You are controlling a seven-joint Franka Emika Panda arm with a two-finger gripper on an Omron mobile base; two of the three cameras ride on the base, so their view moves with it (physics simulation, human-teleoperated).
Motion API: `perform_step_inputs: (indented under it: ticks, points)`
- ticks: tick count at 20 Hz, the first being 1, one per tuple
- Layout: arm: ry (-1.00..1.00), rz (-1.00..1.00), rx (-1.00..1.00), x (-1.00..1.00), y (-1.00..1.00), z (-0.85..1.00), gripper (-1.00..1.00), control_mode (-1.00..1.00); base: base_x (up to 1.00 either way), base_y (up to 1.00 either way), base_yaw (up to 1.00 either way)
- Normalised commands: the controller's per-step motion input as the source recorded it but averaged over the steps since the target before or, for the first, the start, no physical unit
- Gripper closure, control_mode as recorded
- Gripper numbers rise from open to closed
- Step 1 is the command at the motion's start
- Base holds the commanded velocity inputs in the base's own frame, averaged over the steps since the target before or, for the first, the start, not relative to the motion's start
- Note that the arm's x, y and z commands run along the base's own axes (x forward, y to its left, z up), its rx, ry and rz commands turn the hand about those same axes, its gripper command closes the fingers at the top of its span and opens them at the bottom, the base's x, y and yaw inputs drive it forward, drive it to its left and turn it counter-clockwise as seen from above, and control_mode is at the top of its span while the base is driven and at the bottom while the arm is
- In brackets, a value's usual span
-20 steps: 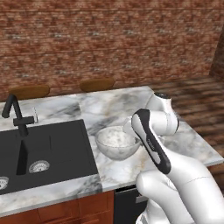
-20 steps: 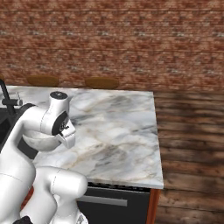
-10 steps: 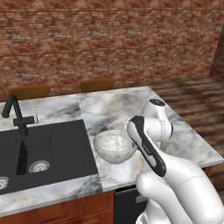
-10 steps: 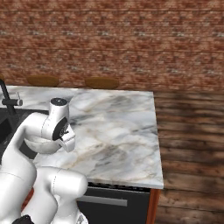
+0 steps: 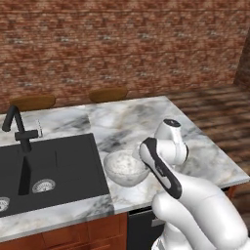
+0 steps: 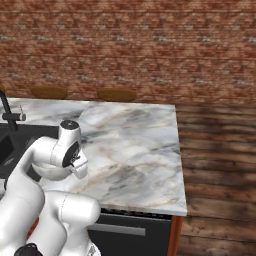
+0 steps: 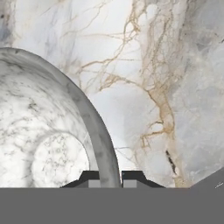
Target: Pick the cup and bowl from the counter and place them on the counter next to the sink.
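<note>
- As seen from the left base view, the bowl (image 5: pixel 125 167) stands just beside the sink (image 5: pixel 46 171) on the marble bench (image 5: pixel 127 119), near its front edge. We note the white arm bent over the bowl's right side, its wrist hiding the claw. The black faucet (image 5: pixel 18 128) rises behind the basin.
- From the right base view, we record the arm folded low at the left, over the bench (image 6: pixel 135 145). Behind it, the bowl is partly covered. The faucet (image 6: pixel 7 111) shows at the far left.
- In the hand view, the claw (image 7: pixel 110 178) is clenched on the rim of the bowl (image 7: pixel 48 135), one finger tip on each side of the wall, looking down onto veined marble.
- Risk, in our judgement: a pinch on a thin, smooth rim may slip, letting the wide bowl tilt or drop. Set down too close to the basin or front edge, it could slide off. Opening before the base rests flat would let it rock.
- We cannot place the cup from these pictures.
- We find no brands, labels or legible writing.
</note>
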Motion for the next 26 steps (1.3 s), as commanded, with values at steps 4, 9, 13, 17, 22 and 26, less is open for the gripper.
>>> perform_step_inputs:
  ticks: [4,9,13,17,22,26]
  points:
    - [0.00,0.00,0.00,0.16,0.02,-0.26,1.00,-1.00,0.00,0.00,0.00]
    - [0.00,0.00,0.00,0.15,0.04,-0.26,1.00,-1.00,0.00,0.00,0.00]
    - [0.00,-0.01,0.00,0.15,0.09,-0.26,1.00,-1.00,0.00,0.00,0.00]
    - [0.00,-0.01,-0.01,0.08,0.12,-0.21,1.00,-1.00,0.00,0.00,0.00]
    - [0.00,-0.03,-0.02,0.04,0.06,-0.20,1.00,-1.00,0.00,0.00,0.00]
    - [0.00,0.00,0.00,0.00,0.00,0.00,1.00,-1.00,0.00,0.00,0.00]
